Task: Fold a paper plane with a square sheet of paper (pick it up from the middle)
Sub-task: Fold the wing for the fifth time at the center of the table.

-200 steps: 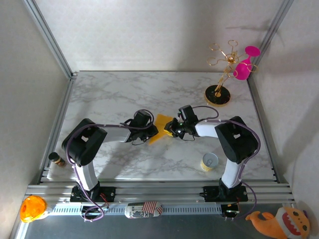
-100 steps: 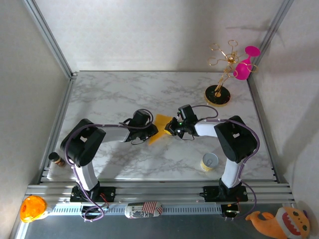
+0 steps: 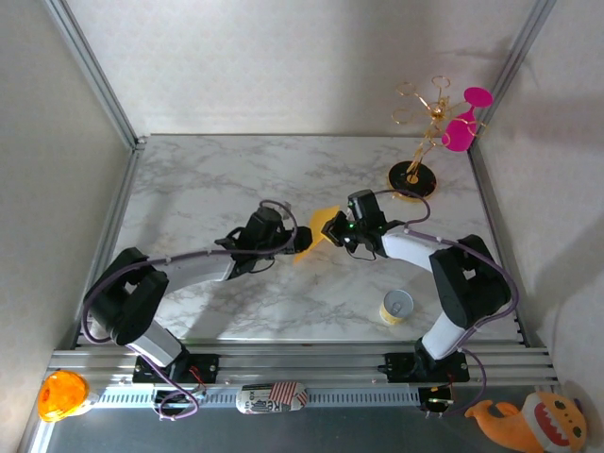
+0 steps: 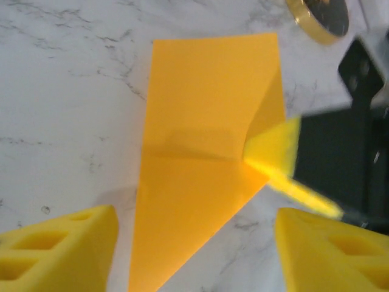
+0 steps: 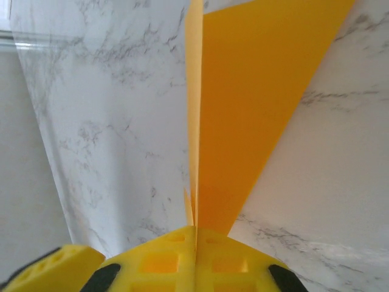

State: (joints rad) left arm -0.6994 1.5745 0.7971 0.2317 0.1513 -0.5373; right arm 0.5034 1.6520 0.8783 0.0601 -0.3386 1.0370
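Right wrist view: your right hand (image 5: 196,246) pinches the square sheet of paper (image 5: 255,91), folded, near the middle of the table (image 5: 91,121); your left hand (image 4: 197,246) hovers beside it, fingers apart.
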